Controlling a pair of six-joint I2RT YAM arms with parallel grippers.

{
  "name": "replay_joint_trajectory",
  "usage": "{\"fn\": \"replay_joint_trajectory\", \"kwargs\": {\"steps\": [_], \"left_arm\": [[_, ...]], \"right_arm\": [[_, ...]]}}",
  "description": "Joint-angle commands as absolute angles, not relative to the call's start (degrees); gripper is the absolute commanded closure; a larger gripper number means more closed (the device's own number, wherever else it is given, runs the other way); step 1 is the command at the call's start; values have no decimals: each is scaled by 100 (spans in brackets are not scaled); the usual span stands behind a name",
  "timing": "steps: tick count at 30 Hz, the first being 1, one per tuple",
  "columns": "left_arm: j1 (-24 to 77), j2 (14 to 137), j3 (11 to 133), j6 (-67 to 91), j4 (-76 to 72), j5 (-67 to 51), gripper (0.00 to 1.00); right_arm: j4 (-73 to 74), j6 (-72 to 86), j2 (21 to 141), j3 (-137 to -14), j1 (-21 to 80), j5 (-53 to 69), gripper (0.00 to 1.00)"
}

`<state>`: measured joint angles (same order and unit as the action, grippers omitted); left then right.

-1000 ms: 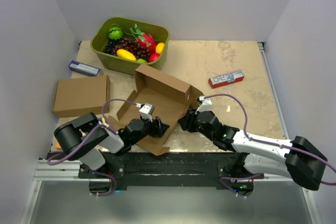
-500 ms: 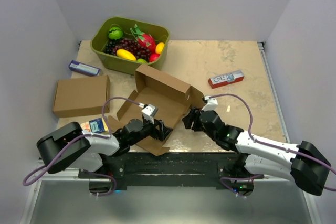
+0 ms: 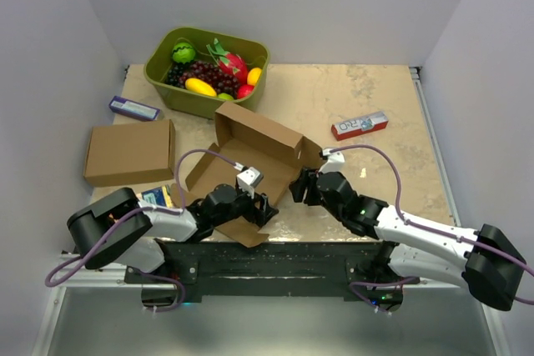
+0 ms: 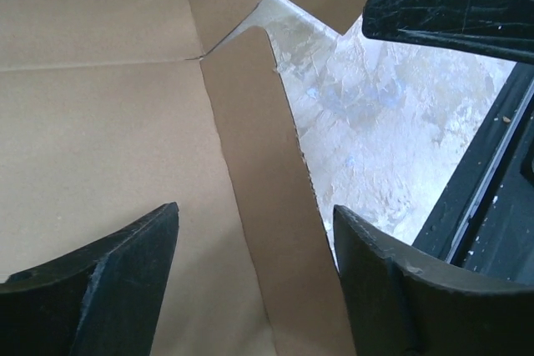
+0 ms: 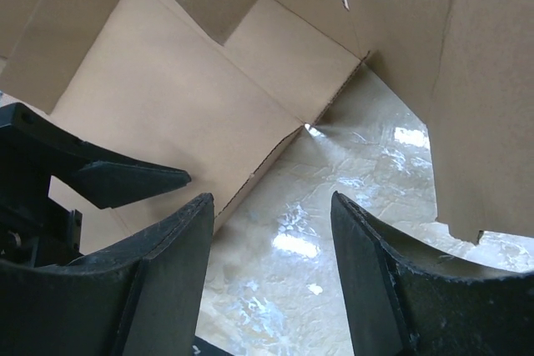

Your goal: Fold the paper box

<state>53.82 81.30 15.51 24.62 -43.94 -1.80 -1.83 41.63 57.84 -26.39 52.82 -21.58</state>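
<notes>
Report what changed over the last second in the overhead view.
The left gripper slid slightly rightward along the near edge of the paper box. Its arm swung lower, uncovering a small blue packet. Nothing was grasped or released, and both sets of jaws remain open. The right gripper barely moved.

beige marbled table [image 3: 350, 89], green fruit tub [image 3: 175, 97], open paper box [image 3: 254, 135], closed cardboard box [image 3: 129, 152], red carton [image 3: 360, 126], blue carton [image 3: 133, 108]

The paper box [image 3: 267, 152] lies at the near edge's middle, a second box [image 3: 129, 152] left of it, the fruit tub [image 3: 179, 99] in the far-left corner
</notes>
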Motion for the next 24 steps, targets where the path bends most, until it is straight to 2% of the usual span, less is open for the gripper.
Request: {"fn": "replay_joint_trajectory", "kwargs": {"steps": [1, 15, 18, 24], "left_arm": [[5423, 8174, 1635, 2619, -4333, -18, 25], [5423, 8165, 1134, 3278, -5019, 211, 57], [5414, 8051, 1134, 3296, -4966, 228, 60], [5423, 7849, 1125, 3331, -4729, 413, 61]], "right_arm": [[-97, 4078, 5696, -2883, 5247, -2347, 39], [878, 3217, 5573, -3910, 5256, -2390, 41], [1308, 3068, 5406, -4243, 5256, -2443, 41], [2406, 2866, 5238, -5008, 5256, -3119, 39]]}}
